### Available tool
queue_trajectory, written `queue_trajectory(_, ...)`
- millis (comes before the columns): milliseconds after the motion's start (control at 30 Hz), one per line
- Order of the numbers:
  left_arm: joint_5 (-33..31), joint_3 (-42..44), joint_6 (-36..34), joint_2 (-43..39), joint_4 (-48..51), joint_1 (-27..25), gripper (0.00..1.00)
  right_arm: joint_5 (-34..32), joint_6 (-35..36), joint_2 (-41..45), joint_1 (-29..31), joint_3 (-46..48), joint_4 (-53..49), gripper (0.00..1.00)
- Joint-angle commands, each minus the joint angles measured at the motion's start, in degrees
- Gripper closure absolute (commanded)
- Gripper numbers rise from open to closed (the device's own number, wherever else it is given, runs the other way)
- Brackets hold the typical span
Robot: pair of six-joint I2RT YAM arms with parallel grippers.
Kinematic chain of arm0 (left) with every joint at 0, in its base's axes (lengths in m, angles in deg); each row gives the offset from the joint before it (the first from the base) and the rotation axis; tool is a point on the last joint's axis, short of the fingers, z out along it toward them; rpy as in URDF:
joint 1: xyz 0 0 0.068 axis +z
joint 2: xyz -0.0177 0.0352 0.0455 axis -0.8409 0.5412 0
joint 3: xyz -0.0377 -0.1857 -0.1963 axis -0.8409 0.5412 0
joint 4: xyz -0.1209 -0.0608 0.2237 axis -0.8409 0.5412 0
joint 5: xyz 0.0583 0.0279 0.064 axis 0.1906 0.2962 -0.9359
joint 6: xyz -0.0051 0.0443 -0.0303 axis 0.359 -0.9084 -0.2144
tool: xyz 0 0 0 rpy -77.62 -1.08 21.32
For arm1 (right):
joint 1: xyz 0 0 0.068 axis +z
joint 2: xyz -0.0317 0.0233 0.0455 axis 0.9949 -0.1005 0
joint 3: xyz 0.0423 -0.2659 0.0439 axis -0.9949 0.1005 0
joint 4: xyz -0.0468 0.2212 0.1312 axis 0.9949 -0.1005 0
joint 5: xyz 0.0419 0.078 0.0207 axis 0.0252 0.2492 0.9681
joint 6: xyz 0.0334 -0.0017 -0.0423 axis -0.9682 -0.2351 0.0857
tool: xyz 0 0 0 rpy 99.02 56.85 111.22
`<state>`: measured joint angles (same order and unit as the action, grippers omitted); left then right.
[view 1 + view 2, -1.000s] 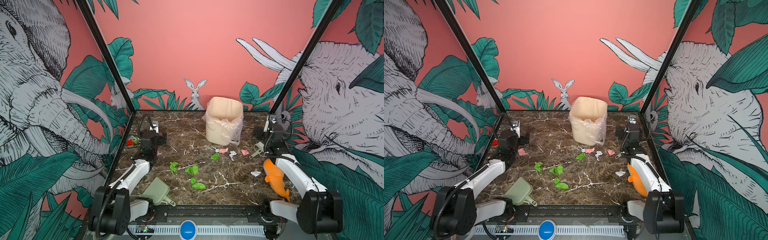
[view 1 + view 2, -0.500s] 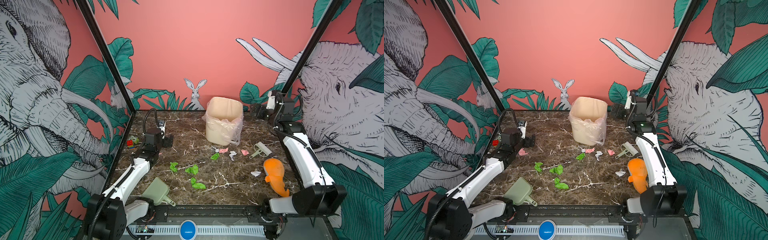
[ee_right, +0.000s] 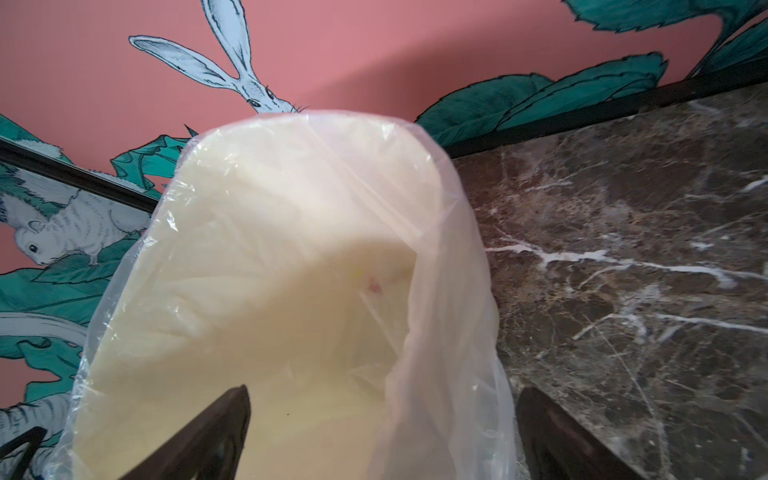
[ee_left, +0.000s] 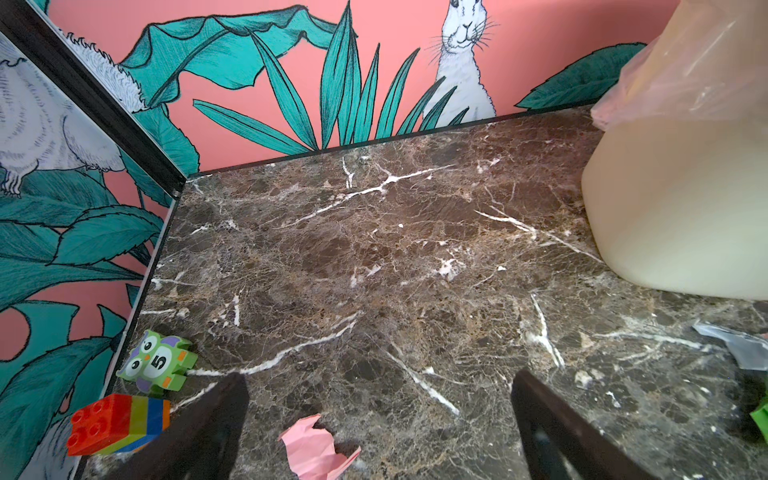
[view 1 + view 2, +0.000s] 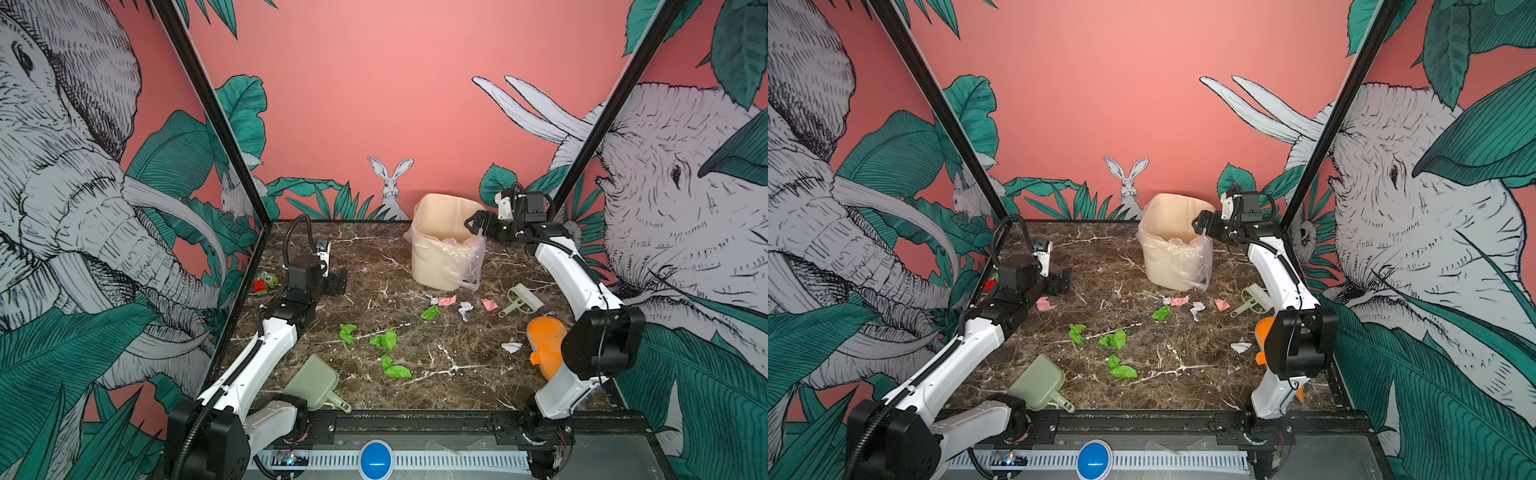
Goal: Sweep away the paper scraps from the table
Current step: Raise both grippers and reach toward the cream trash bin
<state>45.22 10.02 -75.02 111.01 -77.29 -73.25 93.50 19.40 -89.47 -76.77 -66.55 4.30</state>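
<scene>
Marble table (image 5: 365,257) in a top view is walled on three sides; we see the paper scraps (image 5: 388,338) strewn mid-table, with bare room at the far left. Our left gripper (image 5: 338,282) hangs wide, empty, near the left edge; our right gripper (image 5: 473,224) gapes, empty, over the bin (image 5: 436,266) rim. Left wrist: a pink scrap (image 4: 316,446) shows between our spread fingers (image 4: 199,432). Right wrist: bin liner (image 3: 436,291) below, bare marble beside.

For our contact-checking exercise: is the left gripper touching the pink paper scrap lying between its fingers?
Apart. The left wrist view shows bare table between the pink paper scrap and each of the open left gripper's fingers.
</scene>
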Motion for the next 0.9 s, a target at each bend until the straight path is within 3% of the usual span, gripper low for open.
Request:
queue_trajectory(0,-0.1,-0.8,1.0,-1.7,1.3,-0.3,0.0,4.3,-2.8,-0.7,2.2,-1.9,1.8,0.01)
queue_trajectory(233,-0.9,-0.8,0.8,-2.4,1.5,-0.3,0.0,6.4,-6.6,-4.1,7.2,-2.9,5.7,0.01)
queue_trajectory(567,-1.8,-3.4,0.8,-2.7,2.7,-0.3,0.0,8.1,-3.8,-13.2,12.0,-13.7,1.1,0.01)
queue_trajectory(733,-0.5,-10.6,1.5,1.7,4.9,-0.3,0.0,8.4,-1.4,-17.1,13.5,-19.6,-3.3,0.01)
queue_trajectory(867,1.4,-19.8,3.1,7.2,8.1,-0.7,0.01,4.4,0.8,-14.7,13.5,-20.1,-5.4,0.01)
